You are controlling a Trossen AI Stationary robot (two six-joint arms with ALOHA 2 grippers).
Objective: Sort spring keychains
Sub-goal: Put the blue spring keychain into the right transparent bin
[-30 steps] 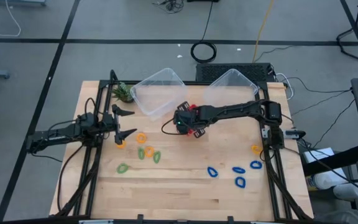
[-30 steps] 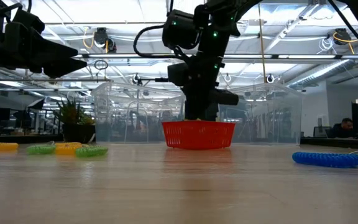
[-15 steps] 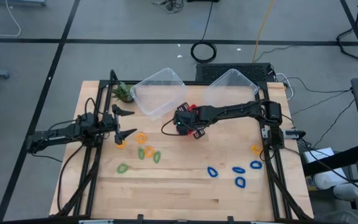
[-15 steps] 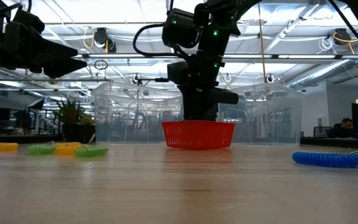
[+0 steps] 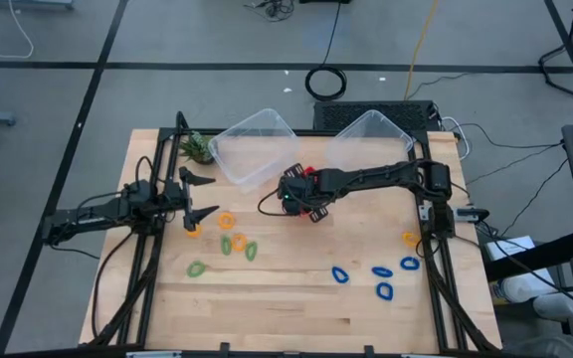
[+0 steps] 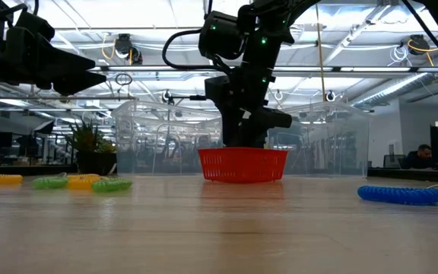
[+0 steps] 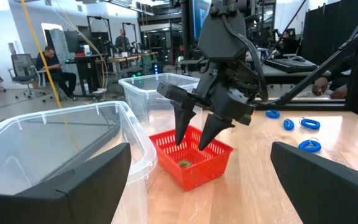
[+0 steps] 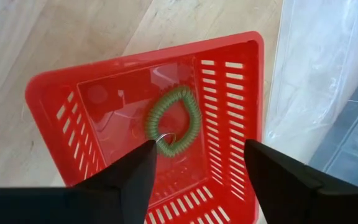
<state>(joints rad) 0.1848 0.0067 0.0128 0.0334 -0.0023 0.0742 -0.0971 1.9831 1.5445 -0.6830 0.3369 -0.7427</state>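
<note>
The right gripper (image 7: 199,132) hung over the red basket (image 8: 229,93) near the centre of the counter (image 5: 286,298), its fingers (image 8: 126,177) parted and empty, tips dipping just inside the basket's rim. On the basket floor below them lay one green spring keychain (image 8: 173,120), apart from both fingers. The left gripper (image 5: 203,195) waited out at nine o'clock on the counter, its fingers spread wide and holding nothing. Just beside it, toward the counter's centre, lay three orange keychains, and a little farther toward six o'clock three green keychains (image 5: 239,245), one of them off alone toward seven o'clock. At about five o'clock sat four blue keychains (image 5: 381,271), with two more orange keychains (image 5: 409,239) beside them near the four o'clock edge. Two clear plastic bins (image 5: 255,145) stood at the twelve o'clock side, the nearer one just beside the basket. A small green plant (image 5: 195,147) stood at eleven o'clock. In the room beyond, the left wrist view showed a seated person (image 7: 50,65) at a desk, well apart from the counter.
</note>
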